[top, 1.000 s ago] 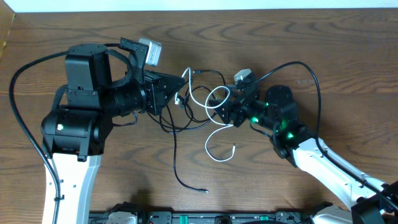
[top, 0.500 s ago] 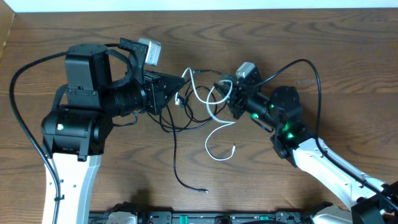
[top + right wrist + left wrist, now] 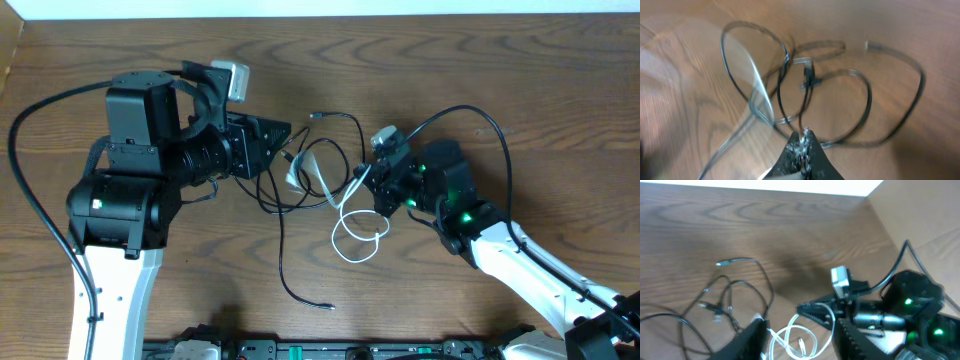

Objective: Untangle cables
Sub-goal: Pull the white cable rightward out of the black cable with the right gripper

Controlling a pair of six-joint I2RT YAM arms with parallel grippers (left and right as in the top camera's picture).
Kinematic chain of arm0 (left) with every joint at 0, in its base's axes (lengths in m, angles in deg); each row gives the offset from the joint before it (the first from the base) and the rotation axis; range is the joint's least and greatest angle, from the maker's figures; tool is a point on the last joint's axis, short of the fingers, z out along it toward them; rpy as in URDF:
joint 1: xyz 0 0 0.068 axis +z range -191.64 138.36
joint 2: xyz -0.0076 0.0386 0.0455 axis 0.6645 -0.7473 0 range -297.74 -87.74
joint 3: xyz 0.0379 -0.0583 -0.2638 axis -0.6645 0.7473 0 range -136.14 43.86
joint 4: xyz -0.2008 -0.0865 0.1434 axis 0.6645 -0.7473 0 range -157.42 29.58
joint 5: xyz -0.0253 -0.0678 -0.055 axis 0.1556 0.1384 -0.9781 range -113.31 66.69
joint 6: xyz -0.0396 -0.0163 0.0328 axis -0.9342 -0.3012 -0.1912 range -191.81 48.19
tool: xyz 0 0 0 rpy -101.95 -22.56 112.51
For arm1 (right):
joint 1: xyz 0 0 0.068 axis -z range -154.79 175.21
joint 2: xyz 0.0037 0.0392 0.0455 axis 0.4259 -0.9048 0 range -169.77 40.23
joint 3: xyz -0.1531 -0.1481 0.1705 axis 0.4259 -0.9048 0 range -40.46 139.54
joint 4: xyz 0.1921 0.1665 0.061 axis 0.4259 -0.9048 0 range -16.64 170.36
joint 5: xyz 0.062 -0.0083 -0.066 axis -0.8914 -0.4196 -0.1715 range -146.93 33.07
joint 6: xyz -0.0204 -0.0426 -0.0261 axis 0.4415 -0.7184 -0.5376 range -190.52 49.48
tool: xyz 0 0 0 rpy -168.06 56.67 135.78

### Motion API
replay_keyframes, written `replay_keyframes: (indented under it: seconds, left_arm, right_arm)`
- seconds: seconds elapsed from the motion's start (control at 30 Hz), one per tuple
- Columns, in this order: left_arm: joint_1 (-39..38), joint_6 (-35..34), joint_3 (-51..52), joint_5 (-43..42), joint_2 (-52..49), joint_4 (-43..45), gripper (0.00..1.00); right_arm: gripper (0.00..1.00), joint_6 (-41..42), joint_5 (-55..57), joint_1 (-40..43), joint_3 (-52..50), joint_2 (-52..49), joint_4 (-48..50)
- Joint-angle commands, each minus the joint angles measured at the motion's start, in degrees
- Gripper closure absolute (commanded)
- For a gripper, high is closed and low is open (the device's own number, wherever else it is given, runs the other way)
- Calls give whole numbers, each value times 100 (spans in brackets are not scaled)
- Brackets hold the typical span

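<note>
Honestly, with the right gripper (image 3: 368, 181) pinched shut on the white cord (image 3: 345, 258) mid-table, hanging over the black cords (image 3: 281, 240), and the left gripper (image 3: 800, 342) spread apart and holding nothing, a pull might draw it clear of the tangle.

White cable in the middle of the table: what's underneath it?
Inside the loops of the thin white cable, the brown wooden table shows through. Where it meets the thin black cables, it hangs over them.
</note>
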Motion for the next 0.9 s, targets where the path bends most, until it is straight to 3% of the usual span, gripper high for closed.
replay_keyframes:
  seconds: [0.0, 0.3, 0.57, 0.7, 0.87]
  left_arm:
    - [24, 11, -11, 332, 15, -57, 40]
    - [24, 11, -11, 332, 11, -173, 39]
    - [24, 11, -9, 365, -52, -282, 39]
    - [24, -48, -9, 1034, -212, -472, 39]
    - [24, -662, -9, 2020, -758, -815, 40]
  right_arm:
    - [99, -61, 243, -17, 17, 4, -201]
    - [99, -61, 992, 459, 289, 149, -763]
    - [99, -651, 1856, 2103, 2094, 273, -2618]
    - [99, -820, 2223, 2719, 2966, 273, -3418]
    - [99, -1495, 2918, 3657, 4197, 273, -4127]
